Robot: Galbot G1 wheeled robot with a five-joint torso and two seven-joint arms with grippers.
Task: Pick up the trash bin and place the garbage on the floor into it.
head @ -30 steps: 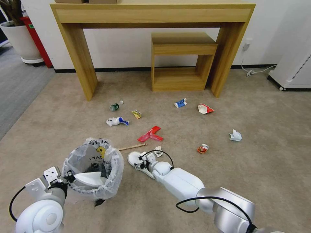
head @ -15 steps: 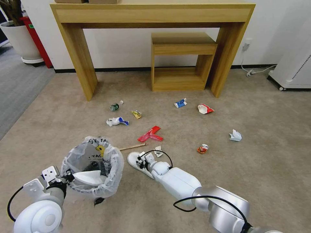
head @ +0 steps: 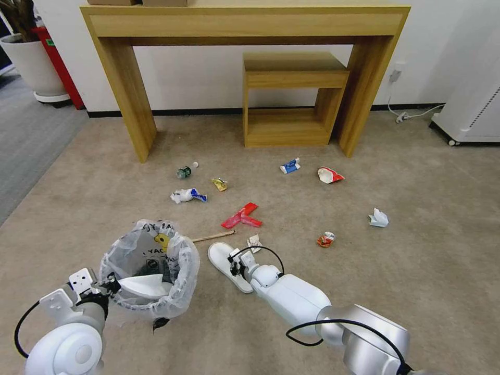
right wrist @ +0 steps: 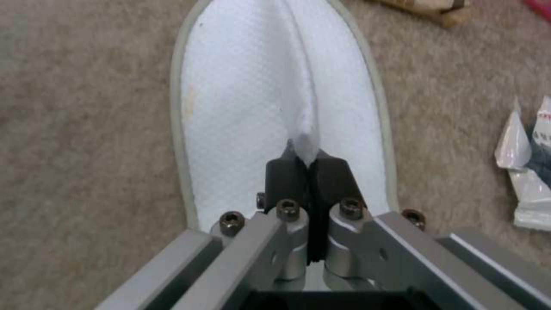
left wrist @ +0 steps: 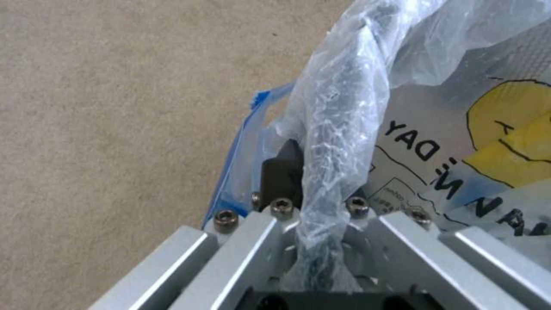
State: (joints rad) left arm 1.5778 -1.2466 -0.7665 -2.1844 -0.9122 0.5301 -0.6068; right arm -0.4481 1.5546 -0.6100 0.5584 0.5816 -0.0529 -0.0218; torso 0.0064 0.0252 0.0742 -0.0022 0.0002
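Pinching slipper [right wrist: 275, 107] upper fold in closed right gripper [right wrist: 309, 172] on carpet [head: 416, 260] beside bin [head: 151, 271], left gripper [left wrist: 313, 181] clamping bagged bin rim; likely handling light, soft, floppy, best taken by that ridge.

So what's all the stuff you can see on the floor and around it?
trash bin: 1, dark, clear bag liner, near left; a white slipper inside
second slipper: 1, white, carpet beside bin
stick: 1, wooden, behind bin
red paper: 1, mid-floor
bottle: 1, small, greenish, near left table leg
wrappers and wads: several, scattered on floor
table: 1, wooden, by wall
shelf: 1, wooden, under table
plant pot: 1, white, far left
left gripper: clamping bin rim
right gripper: pinching second slipper
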